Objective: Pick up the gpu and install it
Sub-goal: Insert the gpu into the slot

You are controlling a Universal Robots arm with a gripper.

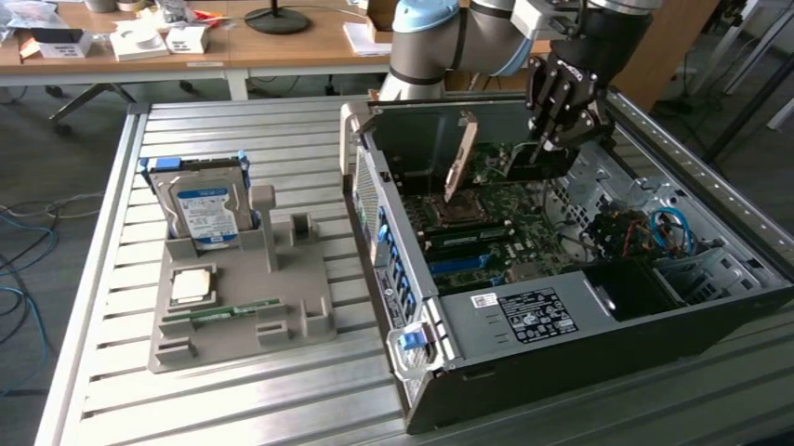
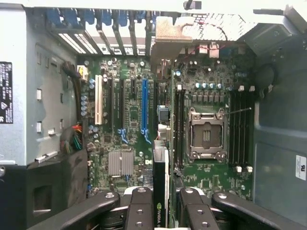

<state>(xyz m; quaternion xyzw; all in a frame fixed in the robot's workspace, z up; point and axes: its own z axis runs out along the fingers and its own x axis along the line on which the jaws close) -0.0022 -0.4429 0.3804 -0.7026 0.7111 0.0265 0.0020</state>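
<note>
**Desk:** Where is the card?

**Me:** I have the gpu inside the open computer case, in the upper right of the exterior view. It stands on edge over the green motherboard. My claw is clamped on it from above, with black jointed fingers on either side. I cannot tell whether its lower edge touches the board.

**Desk:** What does the wrist camera add?

**Me:** There I see the gpu edge-on as a thin dark slab between the fingers of the claw. Its pale metal end bracket points toward the case's slotted rear wall. I can read a green logo and "NVIDIA" on the card's edge. It hangs between a long blue slot and the square steel processor socket. A ribbed silver heatsink is also on the board.

**Desk:** And outside the case?

**Me:** On the exterior view's left, the slatted aluminium worktop carries a grey moulded holder. A silver hard drive with a blue label stands upright in it. A square processor chip and a slim green memory stick lie flat on it. A white printed sticker is on the case, too small to read.
</note>
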